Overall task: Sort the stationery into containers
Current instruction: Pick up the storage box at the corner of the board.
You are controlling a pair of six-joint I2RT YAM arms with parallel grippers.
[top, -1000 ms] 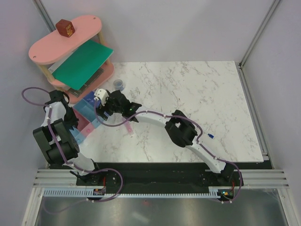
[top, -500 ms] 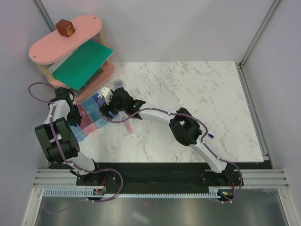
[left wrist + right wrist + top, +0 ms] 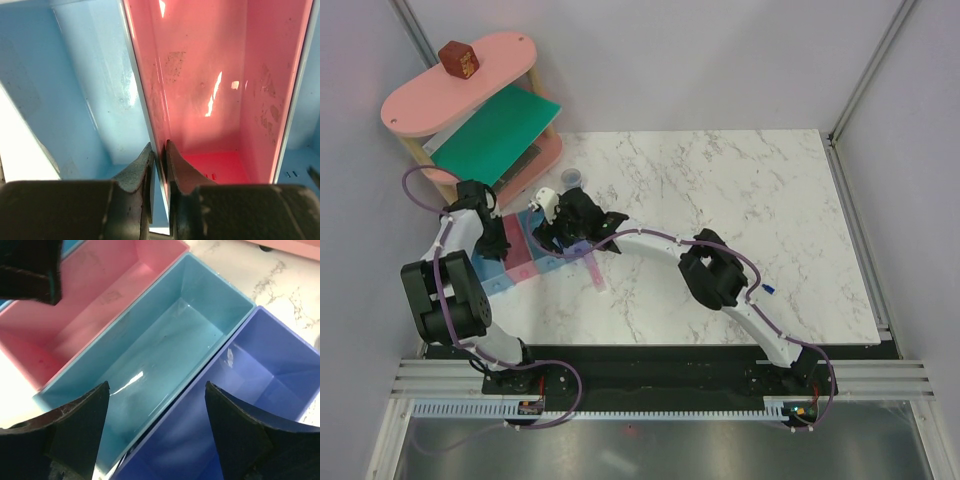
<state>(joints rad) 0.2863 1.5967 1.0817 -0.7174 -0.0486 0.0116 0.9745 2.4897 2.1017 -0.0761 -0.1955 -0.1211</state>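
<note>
Black fingers (image 3: pixel 136 174) of the left gripper (image 3: pixel 159 159) are pinching, almost closed, the thin upright wall where the light blue bin (image 3: pixel 85 100) is meeting the pink bin (image 3: pixel 210 90). One finger is sitting inside each bin. Whether one wall or two adjoining walls are lying between the pads is not resolvable. Both bin floors are showing bare and scuffed, and the far ends are being cut off by the frame.

The right gripper (image 3: pixel 156 427) is hanging with its jaws spread wide and gripping nothing, above the seam between the blue bin (image 3: pixel 165 350) and the blue-violet bin (image 3: pixel 265 385). Both are translucent, glossy and rectangular.

From overhead, the two wrists are covering most of the four bins, so only pink and pale blue strips are showing. The row is sitting at the far left of the marble table (image 3: pixel 740 200), just beside the pink shelf (image 3: pixel 420 105), which is carrying the green sheet (image 3: pixel 495 135) and the brown block (image 3: pixel 458 58).

A bluish tape roll (image 3: pixel 572 178) is lying just beyond the bins. A pink stick (image 3: pixel 595 270) is lying near them to the right, under the right arm. A blue-tipped pen (image 3: pixel 767 290) is resting well apart, beside that arm's elbow. Other stationery is not discernible. Open marble is stretching right and far of the bins.
</note>
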